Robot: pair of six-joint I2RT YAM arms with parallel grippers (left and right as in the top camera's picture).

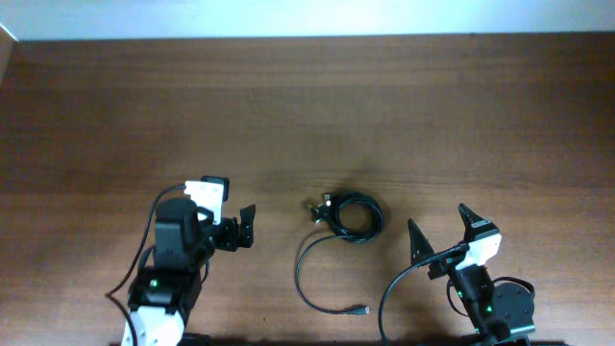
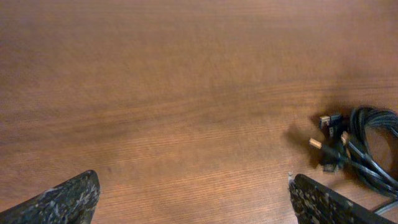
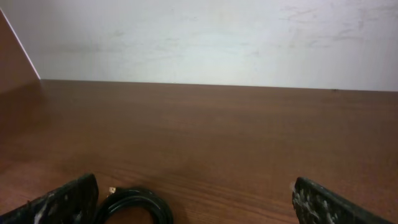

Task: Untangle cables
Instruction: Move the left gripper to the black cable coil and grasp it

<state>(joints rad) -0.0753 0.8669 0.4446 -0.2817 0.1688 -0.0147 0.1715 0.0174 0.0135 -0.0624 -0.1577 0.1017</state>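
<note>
Brown wood-grain table (image 1: 307,106), with a pale wall (image 3: 199,37) along its far edge.

At front-left, left gripper (image 1: 249,226): jaws spread apart, gripping nothing, pointed rightward toward the table's centre. At front-right, right gripper (image 1: 442,229): jaws likewise spread wide, gripping nothing, pointed away from the front edge. Both apart from the cables, no contact.

Between the two grippers, cables (image 1: 354,217): thin, black, lying on the wood as one small tight coil. Cluster of small plug ends (image 1: 322,206) at the coil's left side, toward the left gripper; metal tips plain in the left wrist view. Loose strand (image 1: 306,274) out of the coil's lower left, curving in an open arc toward the front edge and ending in a single plug (image 1: 361,309), flat on the table.

Right wrist view: part of the coil at the bottom edge, just beside the left-hand jaw. Number of separate cords inside the coil: cannot tell.
</note>
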